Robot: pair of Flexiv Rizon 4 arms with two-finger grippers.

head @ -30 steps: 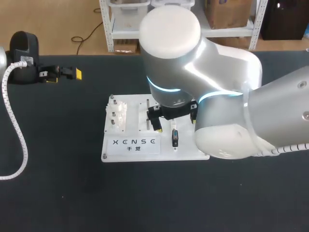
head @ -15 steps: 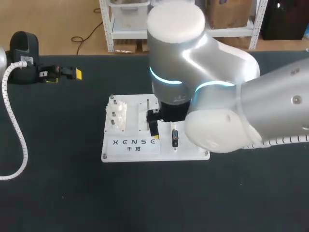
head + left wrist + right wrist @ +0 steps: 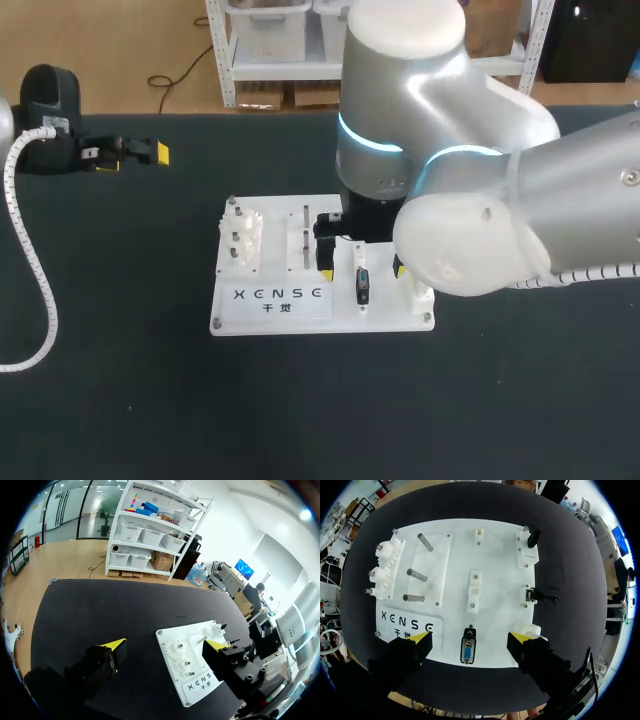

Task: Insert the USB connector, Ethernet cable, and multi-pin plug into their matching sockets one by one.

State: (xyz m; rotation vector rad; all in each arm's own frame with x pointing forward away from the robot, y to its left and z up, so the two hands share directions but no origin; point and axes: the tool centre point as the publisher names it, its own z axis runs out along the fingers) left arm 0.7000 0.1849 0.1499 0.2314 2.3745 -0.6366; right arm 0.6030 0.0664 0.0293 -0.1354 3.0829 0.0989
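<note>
Over the last second the right arm (image 3: 470, 190) has swung its bulky joints toward the worktop's right edge, and its gripper (image 3: 361, 271) has come round so that a yellow tip now shows on each side of the multi-pin connector (image 3: 362, 286); the left arm has not stirred. That connector, dark with a blue face, sits on the white board (image 3: 300, 322) close to the board's near edge. In the right wrist view the right gripper (image 3: 471, 639) has its fingers spread wide, with the multi-pin connector (image 3: 467, 652) between them and a clear gap on either side, nothing pinched. On the board (image 3: 495, 555), a row of white gears (image 3: 387, 567) lines the left edge with three metal pegs (image 3: 415, 575) just beside them. A black plug (image 3: 534, 537) stands at the far right corner and a smaller connector (image 3: 536, 595) sits on the right edge; I cannot tell which is USB and which Ethernet. The left gripper (image 3: 130, 155) rests near the far left corner of the black worktop (image 3: 120, 380), well apart from the board. Its own view shows that gripper (image 3: 165, 644) spread and empty, the board (image 3: 210, 630) lying ahead of it
</note>
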